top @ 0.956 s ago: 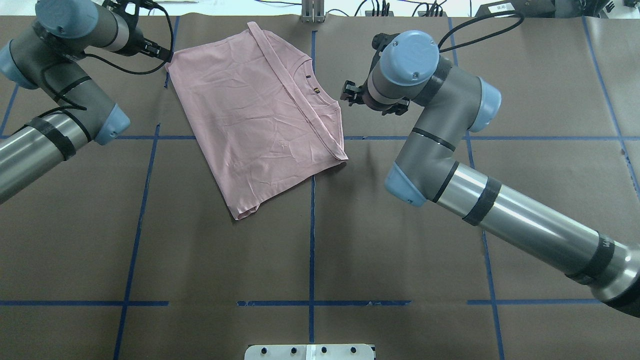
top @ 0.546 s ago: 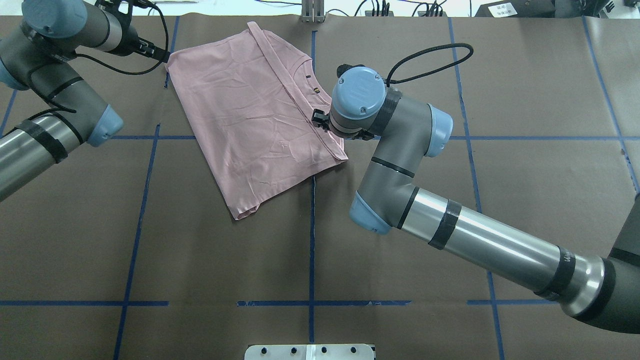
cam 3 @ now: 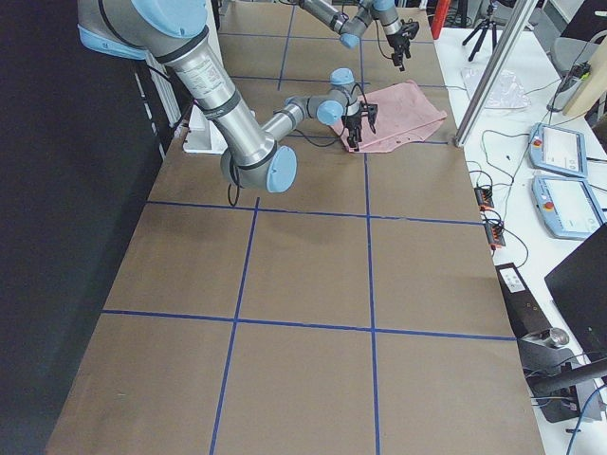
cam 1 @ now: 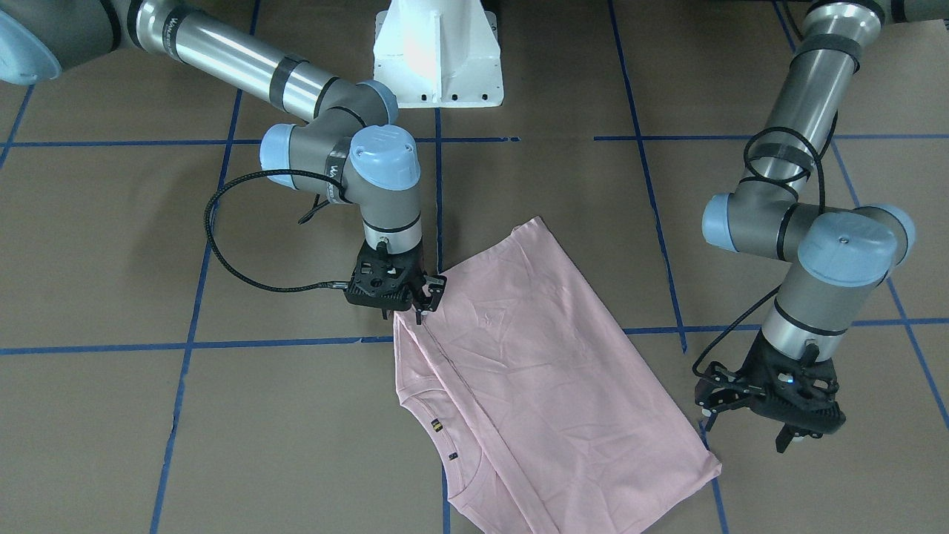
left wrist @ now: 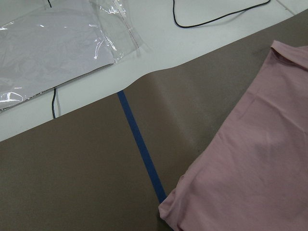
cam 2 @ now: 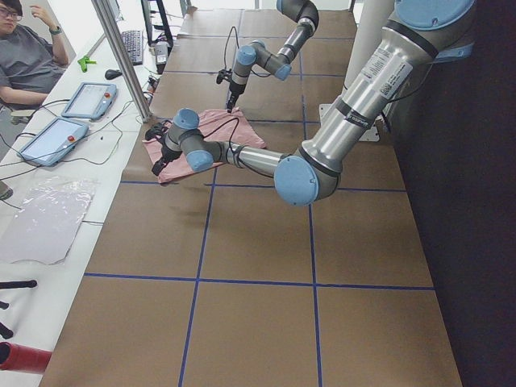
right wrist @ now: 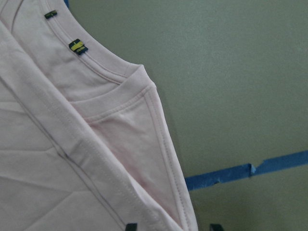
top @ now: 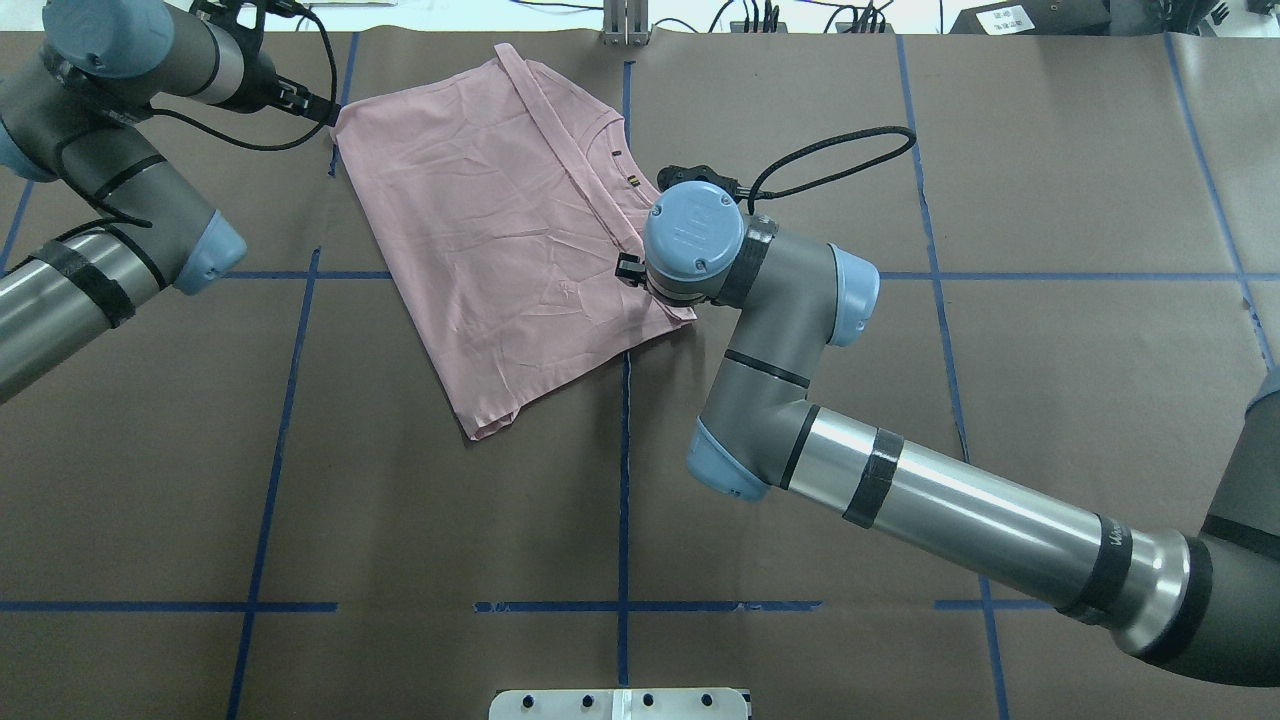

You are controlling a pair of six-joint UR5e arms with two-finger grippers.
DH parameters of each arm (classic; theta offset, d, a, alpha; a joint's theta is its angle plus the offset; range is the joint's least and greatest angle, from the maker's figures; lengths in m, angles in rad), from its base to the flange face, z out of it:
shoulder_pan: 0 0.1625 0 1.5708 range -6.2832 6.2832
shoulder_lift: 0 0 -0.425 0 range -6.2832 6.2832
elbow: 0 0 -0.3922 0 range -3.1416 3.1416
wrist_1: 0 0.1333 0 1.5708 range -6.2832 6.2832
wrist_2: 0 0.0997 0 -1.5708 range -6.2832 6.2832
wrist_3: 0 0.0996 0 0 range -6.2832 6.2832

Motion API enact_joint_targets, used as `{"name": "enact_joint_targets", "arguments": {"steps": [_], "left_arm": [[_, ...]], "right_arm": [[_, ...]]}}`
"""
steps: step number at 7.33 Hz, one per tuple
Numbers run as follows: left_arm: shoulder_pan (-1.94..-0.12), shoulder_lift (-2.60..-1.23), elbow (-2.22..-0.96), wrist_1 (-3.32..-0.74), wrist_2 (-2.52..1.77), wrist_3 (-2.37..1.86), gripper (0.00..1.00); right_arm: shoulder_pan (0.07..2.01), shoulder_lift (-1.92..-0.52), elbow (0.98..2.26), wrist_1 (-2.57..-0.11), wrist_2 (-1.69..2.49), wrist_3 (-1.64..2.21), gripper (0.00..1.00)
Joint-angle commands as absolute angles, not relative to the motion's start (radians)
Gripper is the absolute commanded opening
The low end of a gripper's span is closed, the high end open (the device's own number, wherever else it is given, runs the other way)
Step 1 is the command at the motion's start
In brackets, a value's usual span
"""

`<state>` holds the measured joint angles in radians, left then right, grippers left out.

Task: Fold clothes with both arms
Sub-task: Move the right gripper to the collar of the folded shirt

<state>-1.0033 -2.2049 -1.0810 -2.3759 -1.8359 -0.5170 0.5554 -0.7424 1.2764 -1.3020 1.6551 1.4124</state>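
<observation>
The clothes are one pale pink T-shirt (top: pixel 480 230), folded and lying flat at the table's far middle, its ribbed collar (right wrist: pixel 103 72) with two small dark tags facing right. My right gripper (cam 1: pixel 427 304) hangs just over the shirt's near right corner. In the right wrist view it (right wrist: pixel 172 226) is open, with the hemmed shoulder edge of the shirt (right wrist: pixel 57 159) between its tips. My left gripper (cam 1: pixel 744 436) is open, beside the far left corner of the shirt (cam 1: pixel 534 371) and apart from it. Overhead, that gripper (top: pixel 318 108) reaches the same corner.
Blue tape lines cross the brown table cover. The white pedestal base (cam 1: pixel 437 52) stands at the robot's side. Past the table's far edge are a white bench with a clear plastic sheet (left wrist: pixel 53 43), cables, handheld control pads (cam 2: pixel 89 98), a metal post (cam 2: pixel 121 56) and a seated person (cam 2: pixel 28 56).
My right arm has swung left and nearer, from beside the collar to over the shirt's near right corner. The left arm shifted slightly left and back, then held still.
</observation>
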Motion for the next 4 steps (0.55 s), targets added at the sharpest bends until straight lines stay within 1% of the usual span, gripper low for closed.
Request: {"name": "enact_joint_targets", "arguments": {"steps": [1, 2, 3, 4], "left_arm": [[-1.003, -2.204, -1.08, -2.376, -1.835, -0.517, 1.0], [-1.003, -2.204, -1.08, -2.376, -1.835, -0.517, 1.0], [-1.003, -2.204, -1.08, -2.378, -1.835, -0.517, 1.0], [-1.003, -2.203, -1.08, -2.378, -1.835, -0.517, 1.0]], "right_arm": [[0.551, -0.742, 1.272, -1.302, 1.645, 1.417, 0.57], [0.549, -0.742, 1.272, -1.302, 1.644, 1.42, 0.52], [0.545, -0.744, 1.27, -1.301, 1.643, 1.422, 0.39], [0.545, -0.744, 1.269, -1.301, 1.643, 1.424, 0.19]]}}
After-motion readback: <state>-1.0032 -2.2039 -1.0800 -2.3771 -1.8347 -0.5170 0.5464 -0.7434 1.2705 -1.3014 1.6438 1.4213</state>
